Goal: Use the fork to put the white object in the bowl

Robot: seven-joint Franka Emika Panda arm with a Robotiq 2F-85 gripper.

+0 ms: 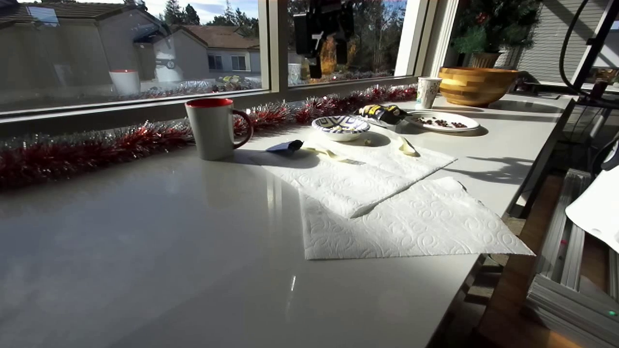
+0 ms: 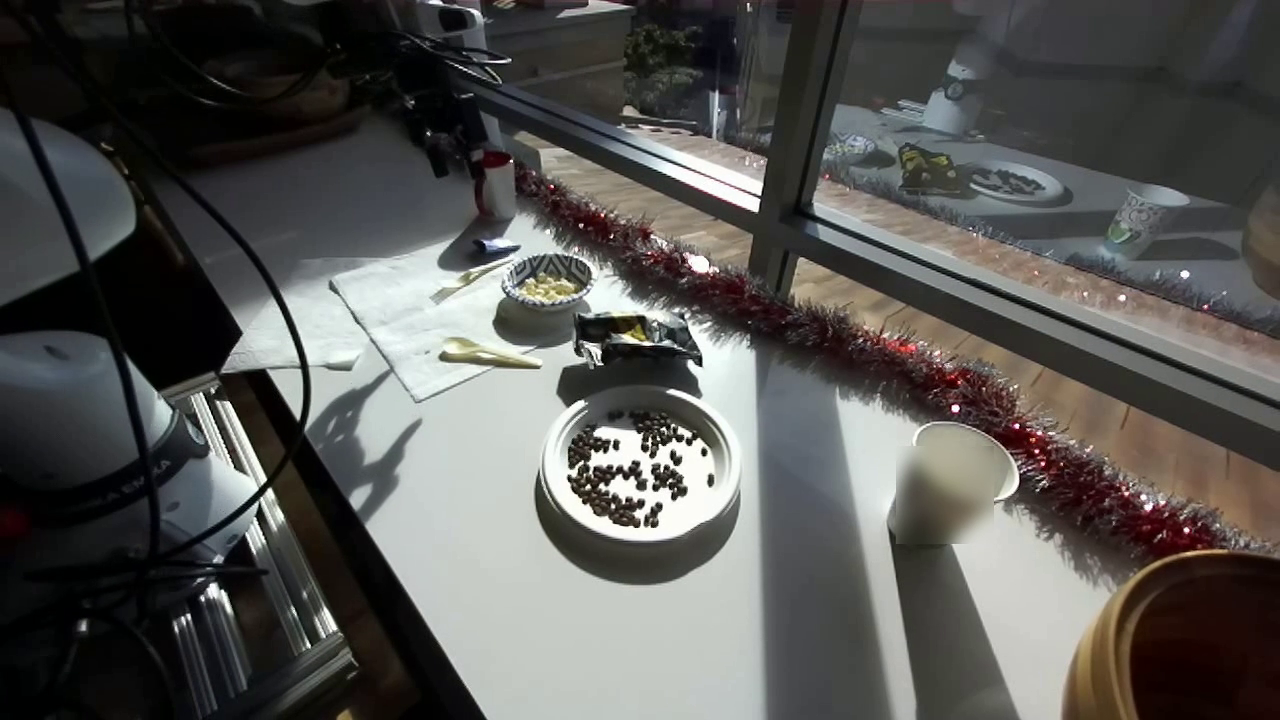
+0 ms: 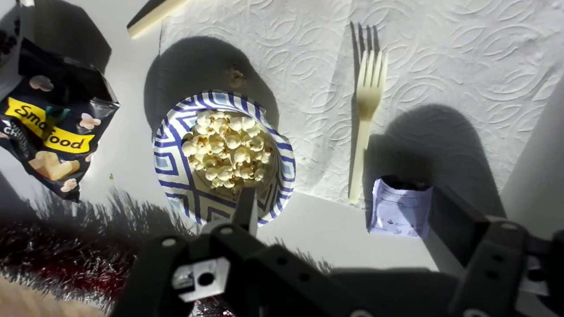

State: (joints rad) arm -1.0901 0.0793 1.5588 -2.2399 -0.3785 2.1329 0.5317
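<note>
In the wrist view a pale fork [image 3: 367, 105] lies on the paper towel [image 3: 308, 53], tines toward the top. Left of it there stands the bowl [image 3: 287, 165], white with a blue geometric pattern. White popcorn [image 3: 227, 147] lies inside, and a loose popcorn piece [image 3: 236, 78] sits on the towel in the bowl's shadow. My gripper [image 3: 346, 196] is open and holds nothing. One finger overlaps the bowl's lower edge in that view; the far one is beside a blue-white sachet [image 3: 398, 211]. In an exterior view my gripper [image 1: 329, 60] hangs well above the table.
A grey mug [image 1: 210, 133] with a red rim stands near the sachet. Beyond the bowl are a black snack bag [image 2: 640, 338], a plate [image 2: 552, 485] of dark beans, a paper cup [image 2: 945, 490] and a wooden bowl [image 1: 476, 84]. Tinsel [image 2: 870, 360] lines the window; a spoon [image 2: 490, 353] lies near.
</note>
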